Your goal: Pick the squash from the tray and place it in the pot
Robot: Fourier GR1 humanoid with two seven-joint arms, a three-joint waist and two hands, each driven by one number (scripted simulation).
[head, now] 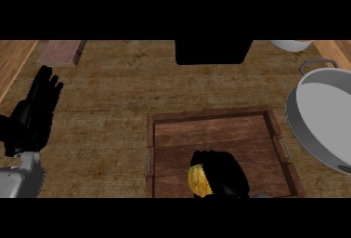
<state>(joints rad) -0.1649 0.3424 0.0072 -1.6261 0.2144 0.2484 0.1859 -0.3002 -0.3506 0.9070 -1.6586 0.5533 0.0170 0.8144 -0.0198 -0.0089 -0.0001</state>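
A yellow squash (197,180) lies in the near part of the wooden tray (205,116), its right side hidden. My right hand (225,174) covers it from the right, fingers curled over and round it. The grey pot (321,118) stands at the right edge of the counter, beyond the tray's right wall, with a handle at its far rim. My left hand (35,111) rests open at the left edge, fingers pointing up, well away from the tray.
A black block (212,51) sits at the far middle of the counter. A reddish-brown board (61,51) lies at the far left, and a white bowl (293,44) shows at the far right behind the pot.
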